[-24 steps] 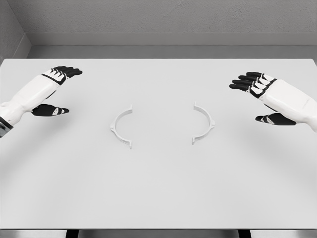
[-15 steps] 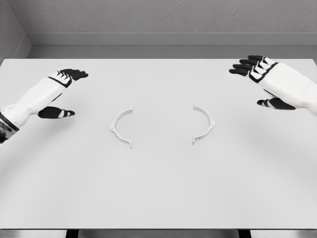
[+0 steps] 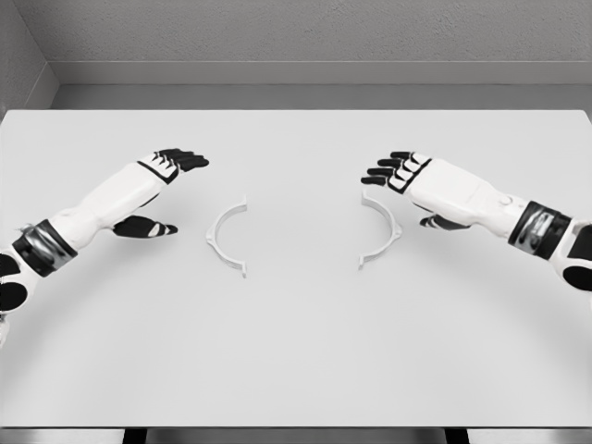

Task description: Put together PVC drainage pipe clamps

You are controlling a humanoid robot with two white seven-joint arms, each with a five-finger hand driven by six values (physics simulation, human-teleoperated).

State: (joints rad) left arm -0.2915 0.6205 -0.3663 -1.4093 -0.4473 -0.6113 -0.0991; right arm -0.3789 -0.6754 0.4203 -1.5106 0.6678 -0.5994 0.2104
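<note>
Right now both hands are reaching in, nothing grasped: the left hand (image 3: 153, 190) hovers beside the left half (image 3: 227, 237), the right hand (image 3: 421, 185) just over the right half (image 3: 381, 231), fingers apart. The halves lie well apart, mid-counter (image 3: 296, 351), arcs facing. Next, I'd say, each hand must close on its piece.

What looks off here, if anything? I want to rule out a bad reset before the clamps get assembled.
Nothing stands out. The left clamp half and right clamp half lie flat on the table, apart, open sides facing each other. The left hand and right hand are open, holding nothing.
</note>
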